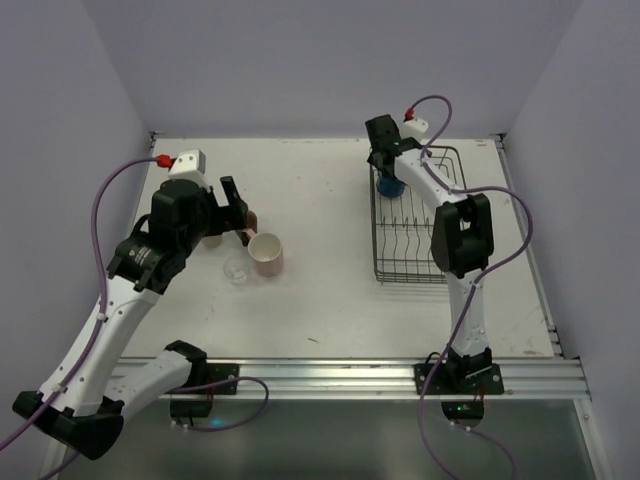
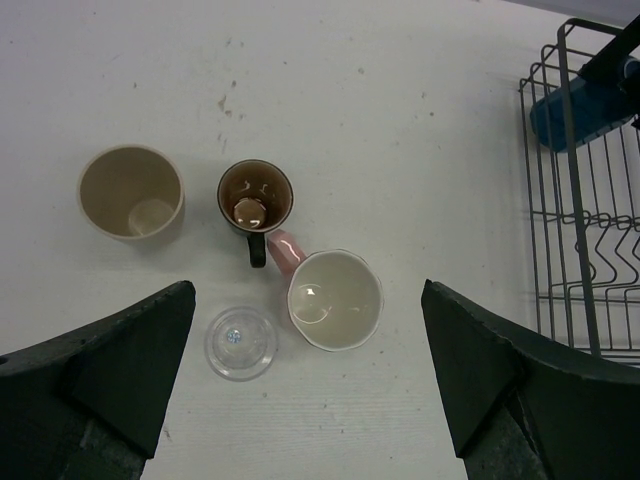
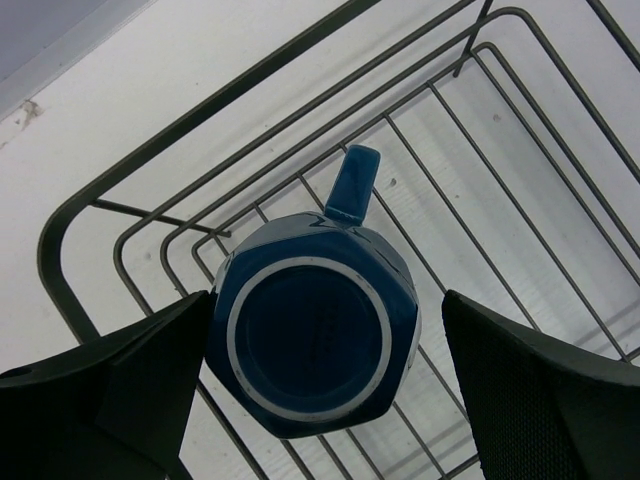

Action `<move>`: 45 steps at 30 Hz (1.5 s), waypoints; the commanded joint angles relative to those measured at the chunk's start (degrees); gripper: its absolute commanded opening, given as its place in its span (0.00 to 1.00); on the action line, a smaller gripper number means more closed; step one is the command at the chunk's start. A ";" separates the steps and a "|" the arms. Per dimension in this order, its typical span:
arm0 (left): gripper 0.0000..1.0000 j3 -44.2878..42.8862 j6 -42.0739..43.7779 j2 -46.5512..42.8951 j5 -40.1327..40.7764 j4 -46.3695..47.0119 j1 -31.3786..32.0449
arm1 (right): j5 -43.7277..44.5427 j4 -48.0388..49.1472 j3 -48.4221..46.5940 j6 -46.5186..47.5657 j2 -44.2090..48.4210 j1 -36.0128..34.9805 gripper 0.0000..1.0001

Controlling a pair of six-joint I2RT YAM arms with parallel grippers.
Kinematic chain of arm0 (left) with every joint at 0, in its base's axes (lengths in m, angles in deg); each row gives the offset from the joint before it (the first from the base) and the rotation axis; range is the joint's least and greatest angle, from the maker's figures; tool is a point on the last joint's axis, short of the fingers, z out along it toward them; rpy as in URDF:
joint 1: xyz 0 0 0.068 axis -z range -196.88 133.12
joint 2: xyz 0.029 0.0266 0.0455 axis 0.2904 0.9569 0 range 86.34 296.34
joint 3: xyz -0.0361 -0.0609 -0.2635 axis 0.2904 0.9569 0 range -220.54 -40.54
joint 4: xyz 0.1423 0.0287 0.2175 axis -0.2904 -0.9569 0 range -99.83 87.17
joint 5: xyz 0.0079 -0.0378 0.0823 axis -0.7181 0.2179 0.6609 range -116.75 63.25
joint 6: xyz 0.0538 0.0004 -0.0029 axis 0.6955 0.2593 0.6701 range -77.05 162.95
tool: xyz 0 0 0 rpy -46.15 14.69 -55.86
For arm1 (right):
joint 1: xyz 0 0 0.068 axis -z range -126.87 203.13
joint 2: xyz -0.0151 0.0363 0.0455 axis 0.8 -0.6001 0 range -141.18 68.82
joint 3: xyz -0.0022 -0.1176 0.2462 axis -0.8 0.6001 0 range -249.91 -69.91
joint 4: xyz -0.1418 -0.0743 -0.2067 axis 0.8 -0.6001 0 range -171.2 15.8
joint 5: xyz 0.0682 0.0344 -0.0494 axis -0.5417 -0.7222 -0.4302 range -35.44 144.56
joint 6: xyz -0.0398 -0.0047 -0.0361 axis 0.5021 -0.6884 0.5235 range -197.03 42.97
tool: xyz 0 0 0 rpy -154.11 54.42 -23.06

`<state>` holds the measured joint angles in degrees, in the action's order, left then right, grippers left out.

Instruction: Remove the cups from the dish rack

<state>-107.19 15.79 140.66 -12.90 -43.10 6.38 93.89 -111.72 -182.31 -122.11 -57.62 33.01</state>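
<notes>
1. Table [image 1: 320, 190]: white top, carrying everything listed below.

2. Dish rack [image 1: 405, 250]: dark wire basket, sitting on the right half of the table, well apart from the cups on the left.

3. Right gripper [image 3: 325, 300]: hanging over the far left corner of the rack, jaws spread wide to either side of the blue mug. There is a gap showing at one finger; contact at the other cannot be told.

4. Left gripper [image 2: 307, 300]: hovering above the cups on the left half of the table, jaws spread wide, holding nothing.

5. Blue mug [image 3: 310, 345]: the only cup in the rack, resting upside down on the bars in the far left corner, base ring facing up.

6. Cream-beige mug [image 2: 130, 190]: standing upright on the table, leftmost of the group.

7. Pale pink cup [image 2: 335, 298]: standing on the table, mouth showing, its pink handle touching or just beside the handle of the dark brown mug.

8. Dark brown mug [image 2: 256, 195]: standing upright between the cream-beige mug and the pink cup, on the far side.

9. Small clear glass [image 2: 241, 343]: standing just beside the pink cup, on the near left.
</notes>
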 commanded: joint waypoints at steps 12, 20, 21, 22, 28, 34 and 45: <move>0.99 1.09 2.28 -0.01 -0.40 2.74 -0.33 | -0.22 -0.19 -3.97 -2.21 -3.12 0.69 0.99; 0.99 1.52 2.55 -0.18 -0.49 2.74 -0.33 | -1.19 -0.19 -4.67 -1.85 -3.56 1.13 0.95; 0.99 1.53 2.63 -0.18 -0.40 2.83 -0.33 | -1.36 -0.19 -4.93 -1.51 -3.65 1.13 0.93; 0.99 1.53 2.72 -0.36 -0.31 2.74 -0.33 | -1.36 -0.19 -5.28 -1.42 -3.91 1.13 0.91; 0.99 1.79 2.90 -0.27 -0.40 3.00 -0.33 | -1.98 -0.19 -6.25 -0.45 -4.44 1.14 0.79; 0.99 2.05 3.07 -0.27 -0.57 3.18 -0.33 | -2.51 -0.19 -6.69 0.08 -4.79 1.22 0.24; 0.99 3.02 2.37 -0.19 -1.54 3.62 -0.33 | -6.45 -0.01 -0.63 -0.54 2.41 1.92 0.00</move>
<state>-104.53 17.08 140.80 -13.32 -41.88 6.38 90.26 -111.81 -184.60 -121.59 -60.28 34.08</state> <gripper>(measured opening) 0.995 0.821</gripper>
